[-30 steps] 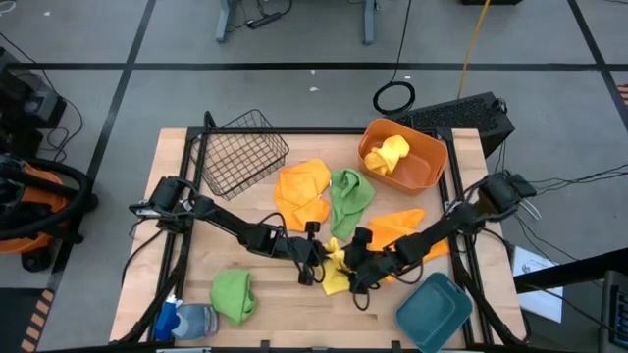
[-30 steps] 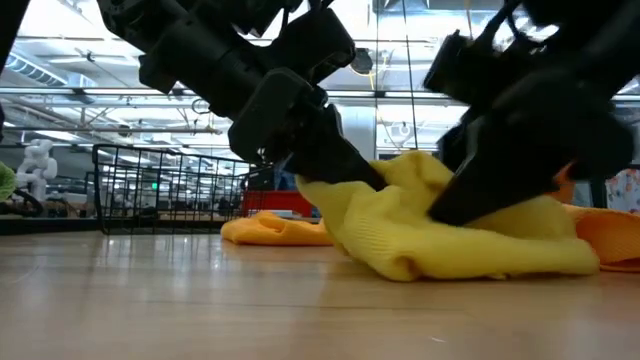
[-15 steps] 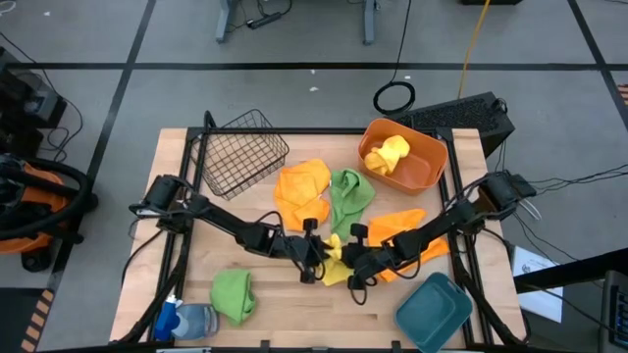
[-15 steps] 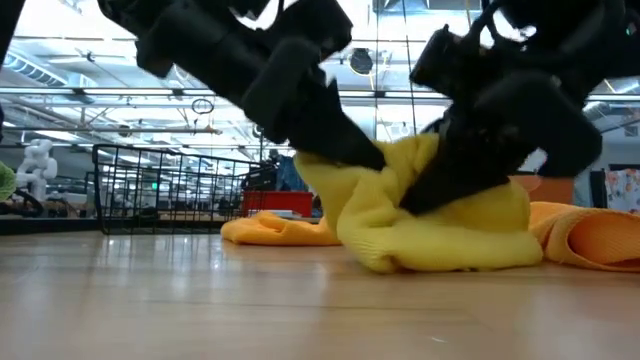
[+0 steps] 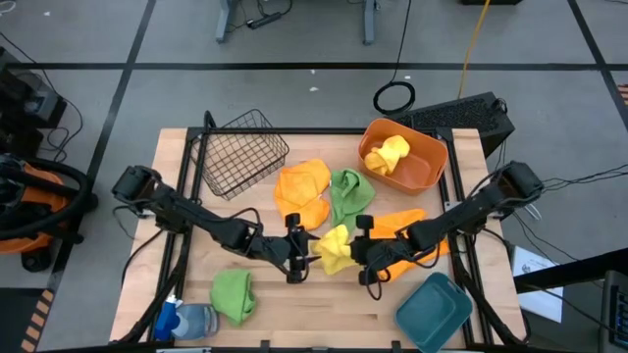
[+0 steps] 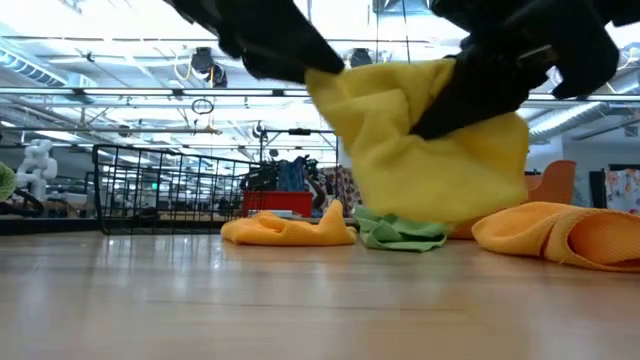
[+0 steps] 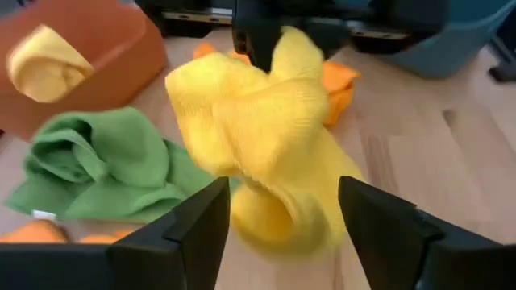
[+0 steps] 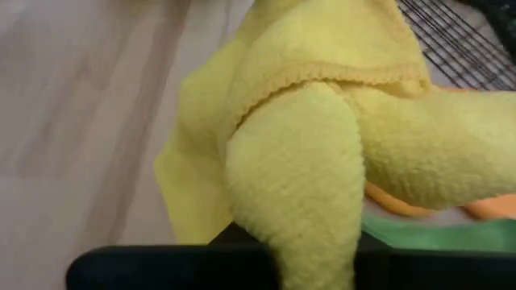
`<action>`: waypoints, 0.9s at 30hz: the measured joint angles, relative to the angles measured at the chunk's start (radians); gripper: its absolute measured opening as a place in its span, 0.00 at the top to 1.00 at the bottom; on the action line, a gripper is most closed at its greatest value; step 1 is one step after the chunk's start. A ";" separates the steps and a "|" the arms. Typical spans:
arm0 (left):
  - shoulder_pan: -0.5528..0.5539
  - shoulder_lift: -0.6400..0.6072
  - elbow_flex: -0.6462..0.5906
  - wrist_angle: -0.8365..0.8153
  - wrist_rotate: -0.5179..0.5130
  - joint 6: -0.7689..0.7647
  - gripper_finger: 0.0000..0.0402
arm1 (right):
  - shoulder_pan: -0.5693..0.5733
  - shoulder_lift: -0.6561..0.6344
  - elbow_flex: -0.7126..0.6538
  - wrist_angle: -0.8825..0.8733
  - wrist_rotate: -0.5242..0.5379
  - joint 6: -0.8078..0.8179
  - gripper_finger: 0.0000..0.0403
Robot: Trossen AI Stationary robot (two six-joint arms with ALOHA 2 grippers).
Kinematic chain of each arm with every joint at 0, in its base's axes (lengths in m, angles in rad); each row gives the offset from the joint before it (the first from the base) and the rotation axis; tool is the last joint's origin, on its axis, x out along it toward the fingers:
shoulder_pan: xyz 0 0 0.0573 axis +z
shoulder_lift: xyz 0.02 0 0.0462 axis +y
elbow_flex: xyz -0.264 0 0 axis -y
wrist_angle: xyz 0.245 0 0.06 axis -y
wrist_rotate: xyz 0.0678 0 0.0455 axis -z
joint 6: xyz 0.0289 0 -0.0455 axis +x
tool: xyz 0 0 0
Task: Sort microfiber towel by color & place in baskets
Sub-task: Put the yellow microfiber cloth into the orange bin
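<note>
Yellow towel [image 7: 258, 153]: soft cloth, fine looped nap, matt, hemmed edge. Green towel [image 5: 348, 196] and orange towel [image 5: 302, 186]: same fuzzy matt cloth, rumpled. Table [image 5: 285, 309]: pale wood, smooth, faint sheen. Wire basket [image 5: 235, 152]: thin black metal mesh. Orange basket [image 5: 427, 162]: smooth plastic. Teal basket [image 5: 437, 314], at five o'clock: smooth plastic, dull.

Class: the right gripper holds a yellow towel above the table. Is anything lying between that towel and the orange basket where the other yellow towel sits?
Between the yellow towel in the right gripper and the orange basket lie an orange towel and a green towel, both flat on the table. Carried above them, nothing visible blocks it.
</note>
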 joint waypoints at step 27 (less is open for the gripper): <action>0.022 -0.033 0.000 -0.096 -0.014 0.157 0.40 | -0.574 -0.488 -0.010 -0.834 0.485 0.203 0.98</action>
